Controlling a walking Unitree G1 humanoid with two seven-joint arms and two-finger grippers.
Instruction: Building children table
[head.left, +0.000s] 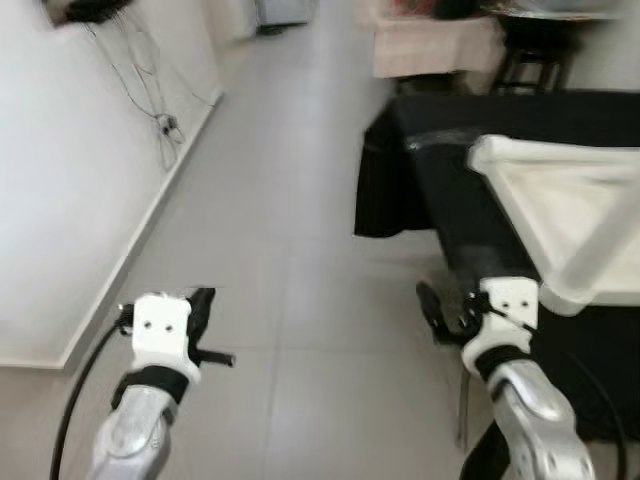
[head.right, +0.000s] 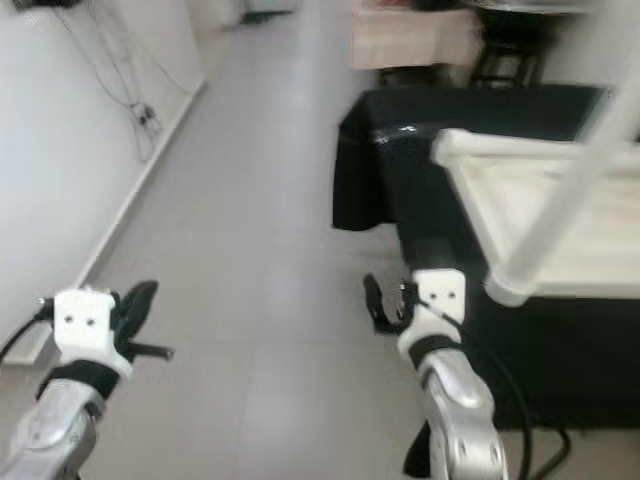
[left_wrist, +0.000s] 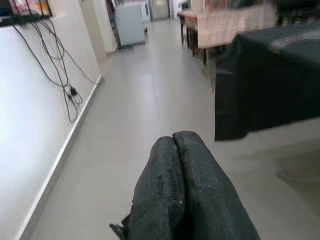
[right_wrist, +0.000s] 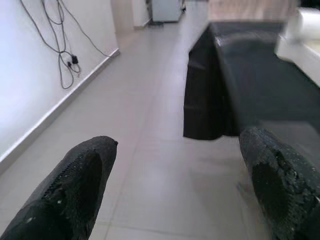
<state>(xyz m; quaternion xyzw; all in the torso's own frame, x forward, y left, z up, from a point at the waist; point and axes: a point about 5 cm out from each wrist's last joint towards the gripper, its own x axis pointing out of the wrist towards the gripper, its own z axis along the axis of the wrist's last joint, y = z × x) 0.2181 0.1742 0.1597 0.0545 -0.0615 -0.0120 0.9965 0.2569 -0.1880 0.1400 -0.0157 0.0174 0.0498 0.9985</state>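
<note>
**Two grippers up over the tiles, kids' table on the right**

Left gripper (left_wrist: 182, 190) has its two rough black rubbery fingers pressed together, holding nothing, low on the near left. Right gripper (right_wrist: 180, 185) is spread wide, also empty, just beside the near edge of the black cloth-draped table (head.left: 450, 190). One upside-down white children's table (head.left: 560, 210), smooth with a round leg, lies on that cloth, right of and beyond the right gripper. Glossy grey floor tiles (head.left: 280, 200), white wall (head.left: 70, 180) with dangling black cables (head.left: 150, 90) on the left.
</note>
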